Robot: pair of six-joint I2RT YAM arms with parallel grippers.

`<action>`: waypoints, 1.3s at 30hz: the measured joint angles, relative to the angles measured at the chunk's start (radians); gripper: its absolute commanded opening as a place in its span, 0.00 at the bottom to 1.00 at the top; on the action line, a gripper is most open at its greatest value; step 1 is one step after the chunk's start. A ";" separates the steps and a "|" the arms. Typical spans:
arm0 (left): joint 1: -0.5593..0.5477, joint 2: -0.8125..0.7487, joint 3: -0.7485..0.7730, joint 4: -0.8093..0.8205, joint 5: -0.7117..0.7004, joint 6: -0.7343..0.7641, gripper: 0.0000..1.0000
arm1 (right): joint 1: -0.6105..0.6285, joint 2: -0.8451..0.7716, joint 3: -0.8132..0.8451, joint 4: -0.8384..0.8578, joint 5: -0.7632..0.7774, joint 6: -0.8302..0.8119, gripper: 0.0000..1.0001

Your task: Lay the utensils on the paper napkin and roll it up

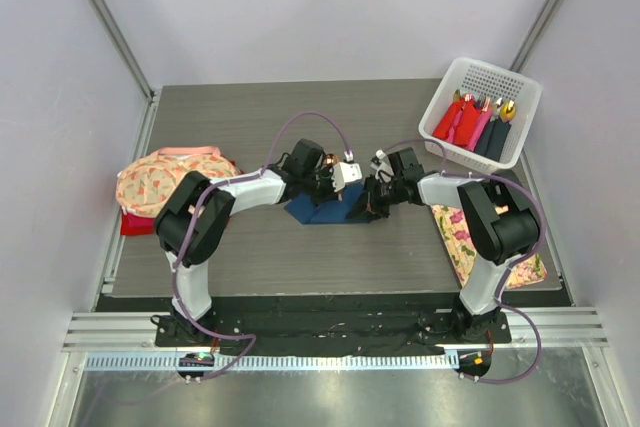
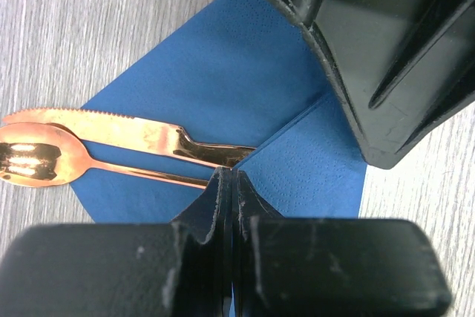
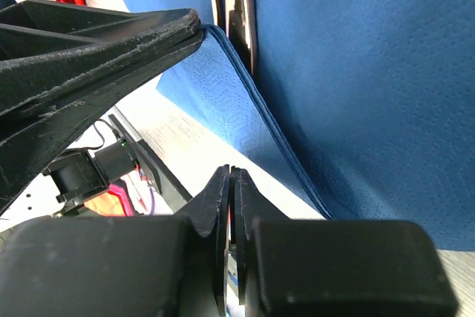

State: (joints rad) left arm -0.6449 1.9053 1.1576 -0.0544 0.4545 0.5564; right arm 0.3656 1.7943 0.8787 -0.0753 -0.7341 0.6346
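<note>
A thin, matte dark blue paper napkin [image 2: 223,64] lies mid-worktop [image 1: 250,117] on grey wood-grain. It carries two glossy copper-brown metal utensils side by side, one serrated knife [image 2: 111,130] and one spoon [image 2: 33,159] with a round mirror-bright bowl. The black left tool [image 2: 226,180] is pinched tight on a raised fold of the napkin over the handles; the right tool [image 3: 230,176] is closed too, beside the napkin's edge, though I cannot tell whether it grips paper. A white perforated plastic basket [image 1: 492,73] at the far right corner holds red, pink and dark rolls [image 1: 465,122].
</note>
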 measured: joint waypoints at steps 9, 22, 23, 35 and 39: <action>0.004 0.011 -0.001 0.002 -0.001 0.000 0.00 | 0.003 0.046 0.010 -0.008 0.019 0.000 0.04; 0.021 0.000 -0.006 0.020 -0.015 -0.110 0.39 | 0.005 0.077 0.026 -0.024 0.021 0.012 0.01; 0.034 -0.018 -0.013 0.017 -0.017 -0.155 0.39 | 0.004 0.077 0.026 -0.024 0.021 0.013 0.02; 0.145 -0.267 -0.065 -0.052 0.158 -0.764 0.33 | 0.005 0.078 0.026 -0.024 0.022 0.026 0.01; 0.138 -0.231 -0.159 -0.009 0.212 -0.990 0.30 | 0.005 0.078 0.026 -0.024 0.023 0.027 0.01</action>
State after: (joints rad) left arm -0.5064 1.6745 0.9981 -0.0635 0.6666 -0.4332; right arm 0.3702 1.8721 0.9043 -0.0998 -0.7113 0.6621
